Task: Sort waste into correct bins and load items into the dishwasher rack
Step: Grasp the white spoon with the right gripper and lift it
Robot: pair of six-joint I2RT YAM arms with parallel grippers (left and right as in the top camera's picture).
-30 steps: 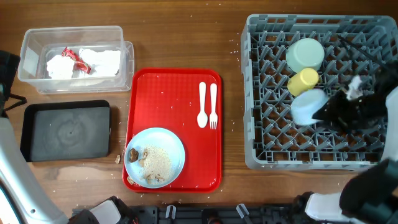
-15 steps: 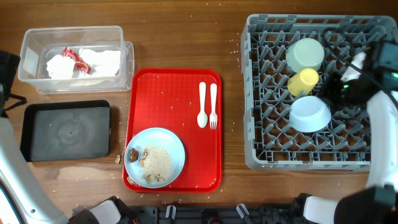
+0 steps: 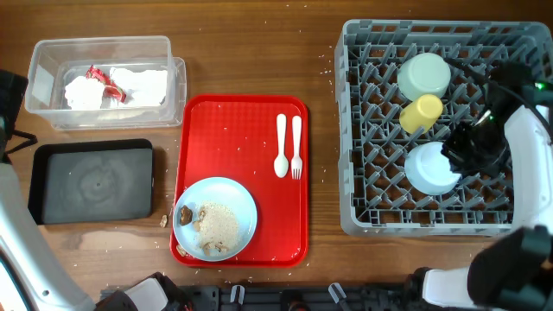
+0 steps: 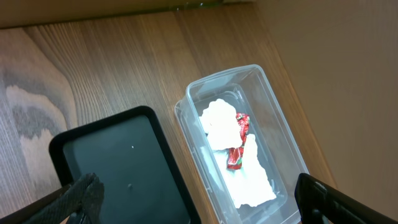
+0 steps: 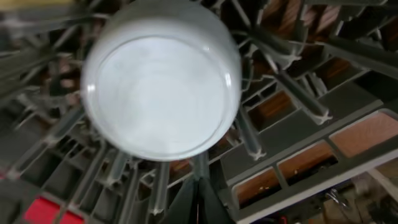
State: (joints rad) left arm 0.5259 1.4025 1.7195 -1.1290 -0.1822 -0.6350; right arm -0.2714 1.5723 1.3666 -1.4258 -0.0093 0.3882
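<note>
Bowl, light blue point(image 3: 430, 169), upside down on the pegs of the grey dishwasher rack point(image 3: 347, 130), in the rack's middle toward its 6 o'clock wall. The right wrist view shows the pale underside from close above. Yellow cup point(image 3: 421, 113) lies just beside the bowl at 12 o'clock, and a pale green bowl point(image 3: 424, 75) sits past the cup in the same direction.

Right gripper point(image 3: 467, 149) stands at the bowl's 3 o'clock edge. Its fingers are pressed together with nothing between them, and contact with the bowl cannot be told.

Rack fills the 3 o'clock side of the table point(image 3: 259, 52). Red tray point(image 3: 233, 130) lies at centre, with a white spoon point(image 3: 281, 145) and fork point(image 3: 296, 147) side by side toward its 1 o'clock corner. A light blue plate point(image 3: 238, 194) at 7 o'clock carries rice-like crumbs point(image 3: 218, 226) and brown bits.

Clear tub point(image 3: 43, 60) at the table's 10 o'clock holds crumpled napkins point(image 3: 143, 85) and a red-and-white wrapper point(image 3: 105, 79). Black tray point(image 3: 91, 181) lies just beside it at 6 o'clock.

Left gripper point(image 4: 196, 190) hangs off to the left of tub and tray — fingers spread fully wide, grasping nothing.
</note>
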